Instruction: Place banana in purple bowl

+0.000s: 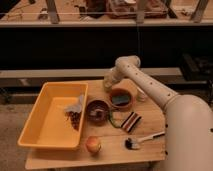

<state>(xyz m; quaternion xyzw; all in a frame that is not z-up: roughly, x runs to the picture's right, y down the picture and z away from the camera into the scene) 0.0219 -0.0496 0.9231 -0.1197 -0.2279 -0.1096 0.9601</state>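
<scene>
The banana (105,87) sits behind the purple bowl (97,109) and is mostly hidden by the gripper (108,83), whose claw is pressed together, apparently pinching it. The lift should go straight up, clearing the orange bowl (121,99) just behind-right of the purple bowl, before the banana is carried forward. Which way the banana points and how its long axis runs cannot be told.

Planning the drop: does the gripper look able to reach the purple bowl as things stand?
Probably yes: the gripper hangs at the back of the table, just behind the purple bowl, nothing tall between; the orange bowl sits aside.
</scene>
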